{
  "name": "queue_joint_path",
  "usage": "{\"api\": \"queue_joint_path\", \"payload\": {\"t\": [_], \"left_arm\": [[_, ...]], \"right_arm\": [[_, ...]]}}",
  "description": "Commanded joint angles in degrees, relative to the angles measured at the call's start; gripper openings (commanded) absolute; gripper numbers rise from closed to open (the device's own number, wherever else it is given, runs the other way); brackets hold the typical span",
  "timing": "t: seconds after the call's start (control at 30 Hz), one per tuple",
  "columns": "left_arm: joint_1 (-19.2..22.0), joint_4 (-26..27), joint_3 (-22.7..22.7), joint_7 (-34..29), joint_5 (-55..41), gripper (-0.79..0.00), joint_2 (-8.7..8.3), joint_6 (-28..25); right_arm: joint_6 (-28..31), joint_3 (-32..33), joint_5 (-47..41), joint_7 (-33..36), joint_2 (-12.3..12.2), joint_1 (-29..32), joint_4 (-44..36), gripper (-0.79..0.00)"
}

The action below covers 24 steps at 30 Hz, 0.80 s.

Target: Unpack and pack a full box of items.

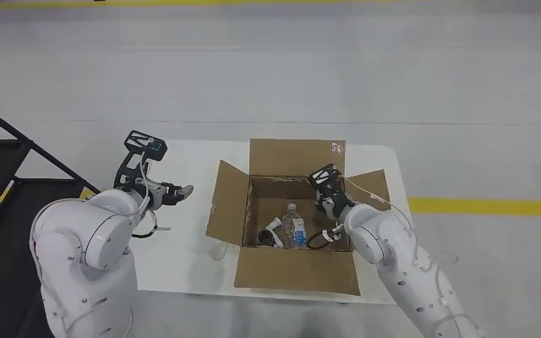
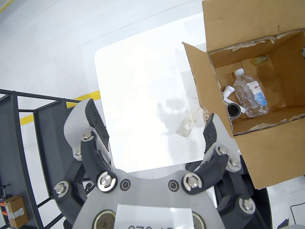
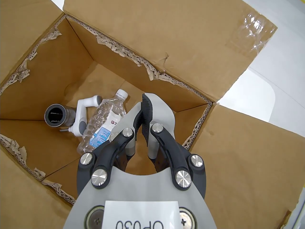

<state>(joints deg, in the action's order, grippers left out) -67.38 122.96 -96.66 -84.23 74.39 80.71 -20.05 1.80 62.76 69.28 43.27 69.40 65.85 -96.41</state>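
Observation:
An open cardboard box (image 1: 296, 272) stands on the white table (image 1: 190, 253), flaps spread. On its floor lie a clear plastic bottle (image 1: 294, 226) with a white cap, a white-handled tool (image 3: 82, 113) and a grey cylinder (image 3: 56, 115) side by side. A small yellowish thing (image 2: 259, 59) sits in a far corner. My right gripper (image 3: 145, 101) hangs shut over the box's right side, to the right of the bottle (image 3: 107, 117), holding nothing. My left gripper (image 2: 150, 110) is open over the bare table, left of the box (image 2: 250, 15).
A scrap of clear tape (image 2: 187, 125) lies on the table by the box's left wall. A black metal rack (image 2: 35, 120) stands left of the table, with a small carton (image 2: 14, 210) on the floor beside it.

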Motion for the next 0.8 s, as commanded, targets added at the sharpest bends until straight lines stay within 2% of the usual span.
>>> {"api": "queue_joint_path", "payload": {"t": [0.0, 0.1, 0.23, 0.37, 0.57, 0.77], "left_arm": [[0.0, 0.0, 0.0, 0.0, 0.0, 0.000, 0.00, 0.0], [0.0, 0.0, 0.0, 0.0, 0.0, 0.000, 0.00, 0.0], [0.0, 0.0, 0.0, 0.0, 0.0, 0.000, 0.00, 0.0], [0.0, 0.0, 0.0, 0.0, 0.0, 0.000, 0.00, 0.0], [0.0, 0.0, 0.0, 0.0, 0.0, 0.000, 0.00, 0.0], [0.0, 0.0, 0.0, 0.0, 0.0, 0.000, 0.00, 0.0]], "right_arm": [[0.0, 0.0, 0.0, 0.0, 0.0, 0.0, 0.0, -0.785], [0.6, -0.8, 1.7, 0.8, 0.0, -0.2, -0.6, -0.785], [-6.6, -5.0, 9.9, 12.9, 0.8, -2.5, -2.6, -0.785], [-11.2, -9.4, 10.1, 21.8, 2.4, -6.2, 0.5, -0.785], [-10.3, -14.6, 5.4, 23.2, 5.1, -12.7, 11.6, -0.785], [-10.3, -14.6, 5.4, 23.2, 5.1, -12.7, 11.6, -0.785]]}}
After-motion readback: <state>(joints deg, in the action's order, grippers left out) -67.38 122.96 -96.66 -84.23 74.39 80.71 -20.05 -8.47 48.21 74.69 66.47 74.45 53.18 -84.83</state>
